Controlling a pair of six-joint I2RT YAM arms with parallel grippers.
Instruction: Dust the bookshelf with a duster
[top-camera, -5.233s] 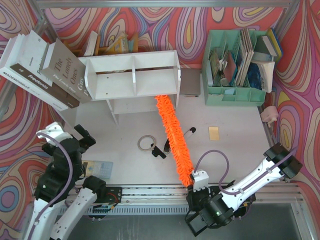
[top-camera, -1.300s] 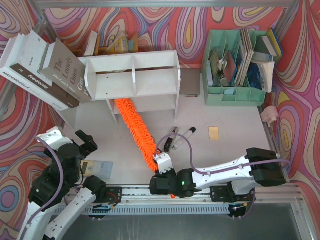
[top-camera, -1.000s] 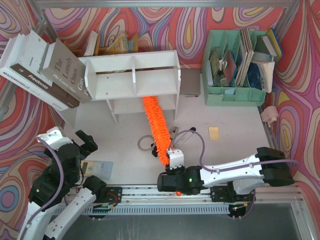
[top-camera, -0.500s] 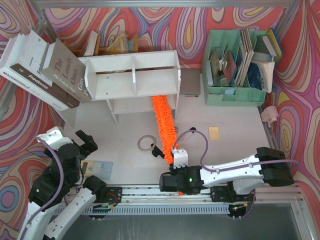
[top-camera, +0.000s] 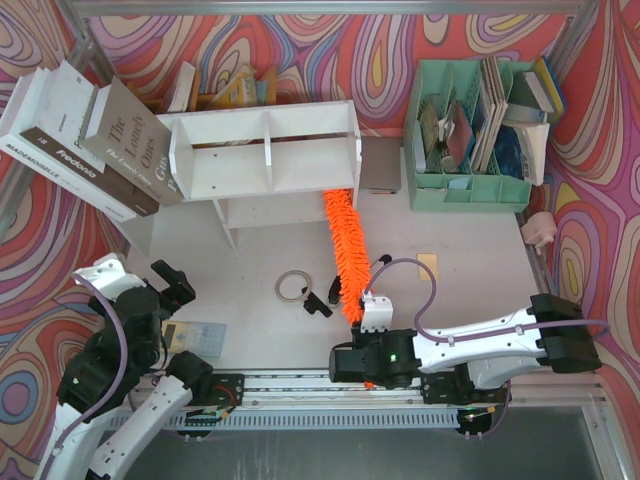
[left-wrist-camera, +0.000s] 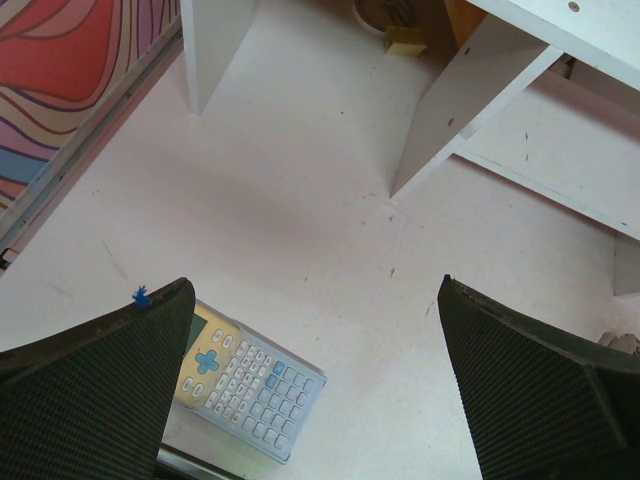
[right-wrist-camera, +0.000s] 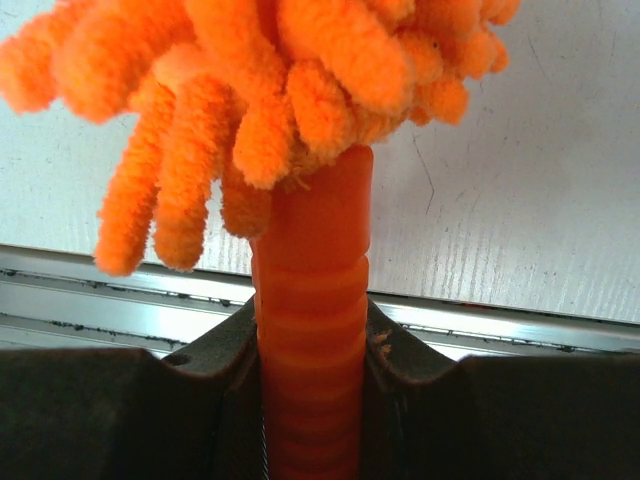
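The white bookshelf (top-camera: 265, 150) stands at the back left of centre; its legs show in the left wrist view (left-wrist-camera: 470, 95). The orange fluffy duster (top-camera: 345, 250) reaches from the table's front edge up to the shelf's lower right bay, its tip at the shelf's right end. My right gripper (top-camera: 368, 345) is shut on the duster's ribbed orange handle (right-wrist-camera: 312, 330), both jaws pressed against it. My left gripper (left-wrist-camera: 310, 385) is open and empty above the table at the front left, over a calculator (left-wrist-camera: 245, 380).
Large books (top-camera: 85, 135) lean at the back left. A mint green organiser (top-camera: 470, 125) stands at the back right. A wire ring (top-camera: 291, 286), a black pen (top-camera: 318, 301) and a yellow note (top-camera: 428, 265) lie on the table. The calculator (top-camera: 195, 337) lies front left.
The right gripper has swept the duster rightward along the lower shelf, from the left bay to the right end. The left arm has not moved.
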